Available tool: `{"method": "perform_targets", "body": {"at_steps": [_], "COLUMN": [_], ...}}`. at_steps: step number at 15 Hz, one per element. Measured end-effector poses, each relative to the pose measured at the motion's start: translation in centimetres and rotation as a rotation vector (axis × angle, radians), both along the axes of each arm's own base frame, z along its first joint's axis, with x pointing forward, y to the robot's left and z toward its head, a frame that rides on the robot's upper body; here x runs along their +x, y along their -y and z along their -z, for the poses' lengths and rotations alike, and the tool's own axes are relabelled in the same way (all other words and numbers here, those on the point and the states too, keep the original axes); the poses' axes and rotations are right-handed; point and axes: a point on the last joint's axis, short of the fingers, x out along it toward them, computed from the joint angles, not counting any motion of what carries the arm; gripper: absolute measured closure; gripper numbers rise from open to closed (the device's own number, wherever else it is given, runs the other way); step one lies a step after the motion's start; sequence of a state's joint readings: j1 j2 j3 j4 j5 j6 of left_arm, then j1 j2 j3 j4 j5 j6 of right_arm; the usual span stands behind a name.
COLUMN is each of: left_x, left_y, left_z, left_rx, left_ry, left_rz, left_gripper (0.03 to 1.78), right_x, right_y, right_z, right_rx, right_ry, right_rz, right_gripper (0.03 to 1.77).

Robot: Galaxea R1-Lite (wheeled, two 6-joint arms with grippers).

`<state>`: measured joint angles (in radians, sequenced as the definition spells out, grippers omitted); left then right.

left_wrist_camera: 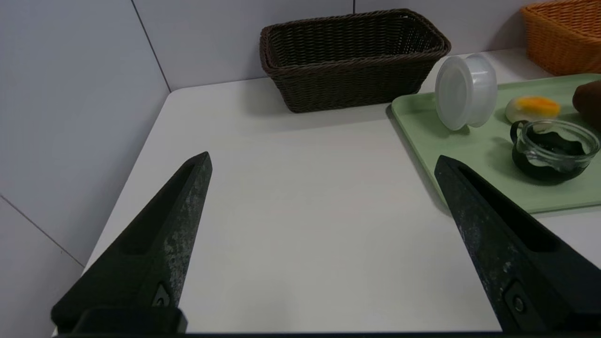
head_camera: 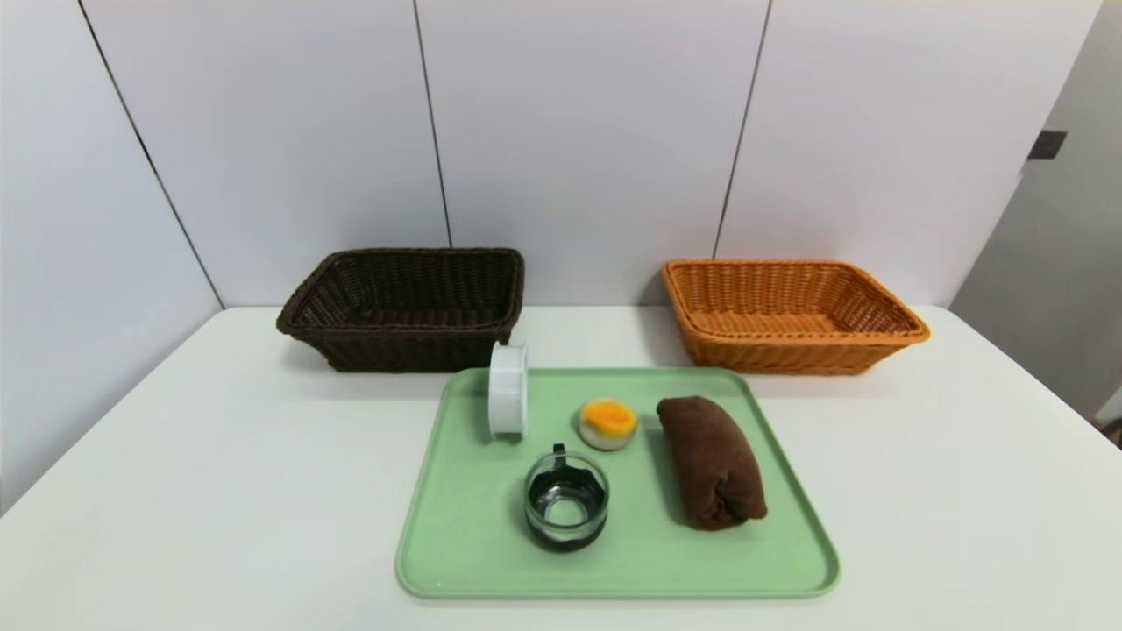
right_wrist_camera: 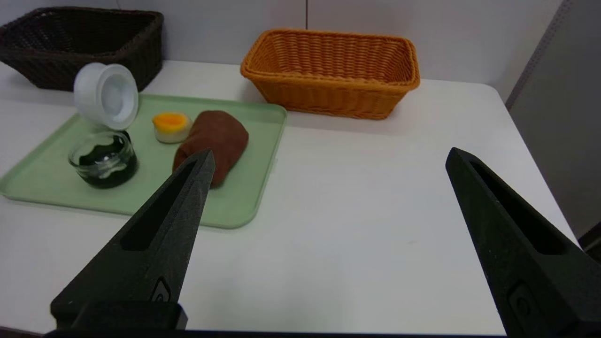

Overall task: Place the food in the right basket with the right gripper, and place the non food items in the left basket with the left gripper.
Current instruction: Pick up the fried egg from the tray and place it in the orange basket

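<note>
Green tray held your four items | egg-topped cake sat centre, soft, light: pinch its sides | brown towel roll at 3 o'clock | left gripper, right gripper spread wide, empty, off the tray.

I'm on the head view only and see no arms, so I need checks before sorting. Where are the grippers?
Observer: The left gripper hangs open above bare table, on the side of the tray away from the orange basket.
Operator: And the right one?
Observer: The right gripper is open too, over bare table beside the tray's other side, holding nothing.
Operator: The white container looks like a thin disc to me.
Observer: It is a tub lying on its side, lid toward the left gripper.
</note>
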<state>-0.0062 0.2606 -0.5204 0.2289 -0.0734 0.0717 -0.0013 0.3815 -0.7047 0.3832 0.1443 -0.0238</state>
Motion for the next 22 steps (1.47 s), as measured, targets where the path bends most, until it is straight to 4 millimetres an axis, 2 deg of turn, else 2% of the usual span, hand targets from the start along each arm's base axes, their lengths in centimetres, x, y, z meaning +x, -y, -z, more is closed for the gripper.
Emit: {"method": "perform_targets", "body": {"at_steps": [2,5,8,11,14,17,22], "left_x": [1.7,5.4,9.2,12.7,15.2,16.8,18.2], "left_y": [0.0,0.1,0.1,0.2,0.9,1.5,2.6], "left_z": [-3.0,-6.7,-10.0,-12.2,-12.4,-12.3,-10.9], "left_rx": [-0.002,0.006,0.018,0.022,0.019,-0.023,-0.080], "left_ry": [-0.039,-0.109,-0.144,-0.169,-0.214,-0.256,-0.343], "left_rz": [0.007,0.012,0.012,0.026,0.082,0.112,0.162], "left_gripper": [0.12,0.12,0.12,0.12,0.12,0.12,0.12], "right_x": [2.4,7.5,12.7,16.7,20.7,23.5,26.8], "right_y": [-0.1,-0.2,-0.8,-2.9,-5.6,-9.2,-17.6], "right_z": [-4.5,-10.2,-13.7,-15.9,-16.9,-17.3,-12.7], "right_rx": [0.006,0.032,0.054,0.044,0.051,0.143,0.248], "right_ry": [-0.018,-0.053,-0.114,-0.129,-0.162,-0.249,-0.507], "right_rz": [-0.039,-0.084,-0.110,-0.134,-0.100,-0.095,-0.159], "right_gripper": [0.10,0.10,0.10,0.10,0.10,0.10,0.10]}}
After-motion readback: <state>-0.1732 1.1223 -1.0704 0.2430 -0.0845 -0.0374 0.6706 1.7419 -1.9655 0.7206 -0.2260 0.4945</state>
